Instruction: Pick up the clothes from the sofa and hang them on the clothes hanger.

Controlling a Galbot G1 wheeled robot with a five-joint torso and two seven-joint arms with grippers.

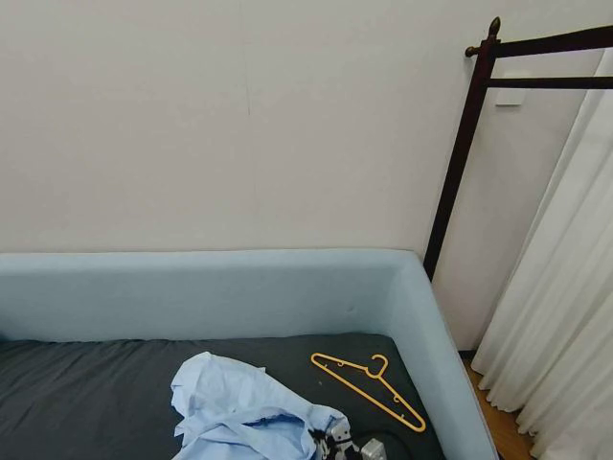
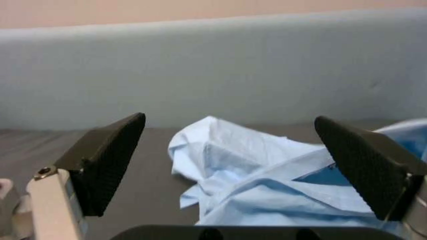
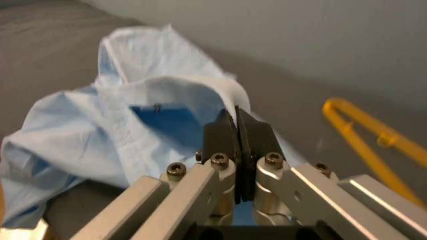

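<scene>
Count: one shirt [image 1: 239,402], one hanger [image 1: 369,379], one sofa [image 1: 211,292], one clothes rack [image 1: 460,163], two hands.

Shirt: light blue, crumpled in a heap on the sofa's dark seat cushion [image 1: 77,393], toward the right end. Its lower edge is cut off by the bottom of the head view.

Hanger: orange-yellow plastic, lying flat on the same cushion just right of the shirt, apart from it, hook toward the sofa arm. In the right wrist view only part of the hanger [image 3: 363,140] shows, blurred.

Right hand [image 3: 235,112]: fingers pressed together, pinching a raised fold of the shirt [image 3: 120,120] at the tips. In the head view this right hand [image 1: 345,446] sits at the shirt's right edge and is mostly cut off by the frame bottom.

Left hand [image 2: 228,119]: fingers [image 2: 107,165] spread wide, holding nothing, over the cushion. The shirt [image 2: 253,170] lies beyond and between them, not touched by this hand.

Clothes rack: dark wood, standing behind the sofa's right end against the wall. Its top rail runs out of frame and its foot is hidden by the sofa. A white curtain [image 1: 565,316] hangs beside it.
</scene>
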